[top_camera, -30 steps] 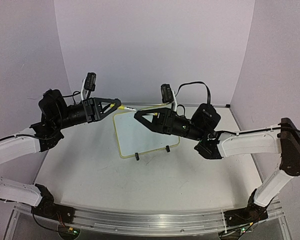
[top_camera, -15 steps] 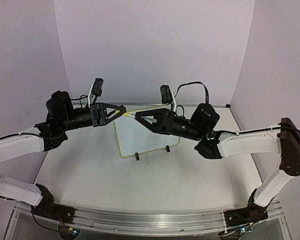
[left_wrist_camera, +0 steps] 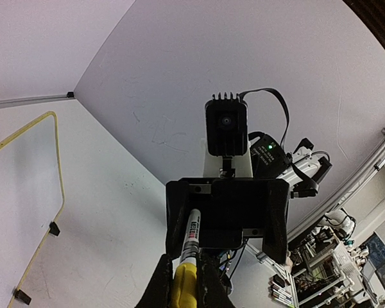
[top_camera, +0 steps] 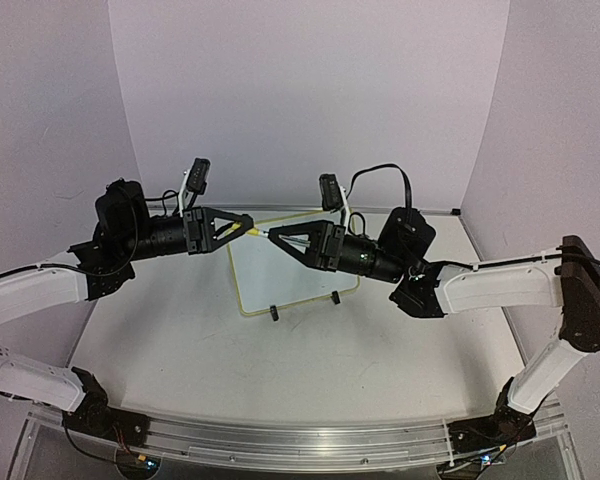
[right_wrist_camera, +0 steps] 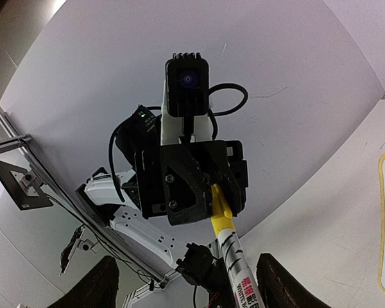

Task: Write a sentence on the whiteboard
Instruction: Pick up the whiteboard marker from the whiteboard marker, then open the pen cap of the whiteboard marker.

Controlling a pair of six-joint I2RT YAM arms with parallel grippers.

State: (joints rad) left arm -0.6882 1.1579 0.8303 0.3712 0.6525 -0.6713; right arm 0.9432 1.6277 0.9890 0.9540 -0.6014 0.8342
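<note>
We see the whiteboard (top_camera: 280, 272) with a plain white face, a pale yellow rim and 2 black feet (top_camera: 274, 314). The marker pen (left_wrist_camera: 190, 239) has a white barrel printed with red and black lettering, and a bright yellow section at one end. The left gripper (top_camera: 242, 228) and the right gripper (top_camera: 273, 236) are matt black. The right wrist camera (left_wrist_camera: 226, 127) and the left wrist camera (right_wrist_camera: 187, 80) are black too, each on a white bracket. The left arm (top_camera: 30, 292) and the right arm (top_camera: 500, 285) have white links with black joints, and a small green light (left_wrist_camera: 268, 147) glows on a black housing. The table (top_camera: 180, 345) is white and the walls (top_camera: 300, 90) pale lilac-grey.
</note>
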